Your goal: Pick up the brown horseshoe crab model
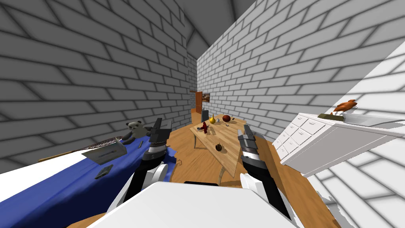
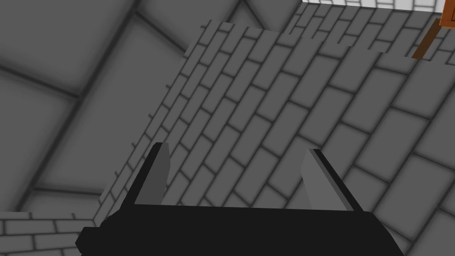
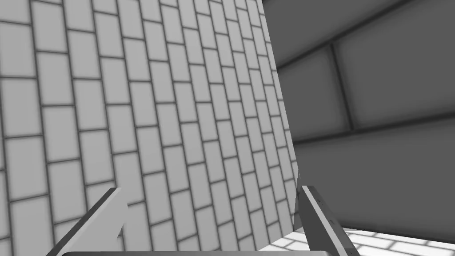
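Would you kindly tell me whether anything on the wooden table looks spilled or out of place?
Nothing stands out: the small dark model, red toy, yellow pear and brown ball sit apart on the table.

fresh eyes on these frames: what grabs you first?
The long wooden table straight ahead, dotted with small things, stands between a blue-covered bed with a grey teddy bear on the robot's left and a white dresser topped by an orange toy animal on its right. Both arms are raised in front, the left gripper and right gripper with fingers open, holding nothing.
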Available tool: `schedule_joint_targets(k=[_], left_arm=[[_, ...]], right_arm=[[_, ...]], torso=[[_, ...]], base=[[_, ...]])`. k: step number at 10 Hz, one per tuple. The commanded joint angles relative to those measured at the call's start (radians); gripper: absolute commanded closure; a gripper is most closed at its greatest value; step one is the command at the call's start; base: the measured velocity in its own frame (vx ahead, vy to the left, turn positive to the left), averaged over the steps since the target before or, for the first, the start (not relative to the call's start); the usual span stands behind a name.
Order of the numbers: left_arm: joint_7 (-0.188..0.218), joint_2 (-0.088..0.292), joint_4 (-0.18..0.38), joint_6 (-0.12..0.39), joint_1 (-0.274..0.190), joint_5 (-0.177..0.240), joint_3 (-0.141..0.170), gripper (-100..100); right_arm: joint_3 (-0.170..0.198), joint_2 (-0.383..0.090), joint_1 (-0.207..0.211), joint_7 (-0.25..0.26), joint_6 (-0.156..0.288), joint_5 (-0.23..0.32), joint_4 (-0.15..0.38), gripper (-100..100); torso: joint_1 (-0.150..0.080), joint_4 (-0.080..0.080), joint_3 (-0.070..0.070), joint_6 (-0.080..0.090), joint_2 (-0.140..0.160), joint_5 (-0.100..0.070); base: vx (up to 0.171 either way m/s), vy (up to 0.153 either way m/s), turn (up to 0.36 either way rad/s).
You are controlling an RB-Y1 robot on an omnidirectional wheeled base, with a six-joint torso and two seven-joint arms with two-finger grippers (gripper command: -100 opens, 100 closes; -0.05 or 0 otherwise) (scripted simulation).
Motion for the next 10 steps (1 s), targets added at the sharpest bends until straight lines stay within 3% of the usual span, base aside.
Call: schedule_joint_targets(k=[1, 5, 10], left_arm=[[0.0, 0.0, 0.0, 0.0, 0.0, 0.0, 0.0, 0], [0.0, 0.0, 0.0, 0.0, 0.0, 0.0, 0.0, 0], [0.0, 0.0, 0.0, 0.0, 0.0, 0.0, 0.0, 0]], right_arm=[[0.0, -0.035, 0.0, -0.006, -0.003, -0.021, 0.006, -100], [-0.002, -0.128, -0.003, -0.044, -0.021, -0.133, 0.042, -100], [-0.003, -0.162, -0.005, -0.073, -0.036, -0.247, 0.068, -100]], torso=[[0.0, 0.0, 0.0, 0.0, 0.0, 0.0], [0.006, 0.001, 0.003, 0.0, 0.005, 0.001], [0.003, 0.001, 0.002, 0.0, 0.003, 0.001]], base=[[-0.043, 0.039, 0.028], [-0.08, 0.089, 0.043], [-0.045, 0.053, 0.032]])
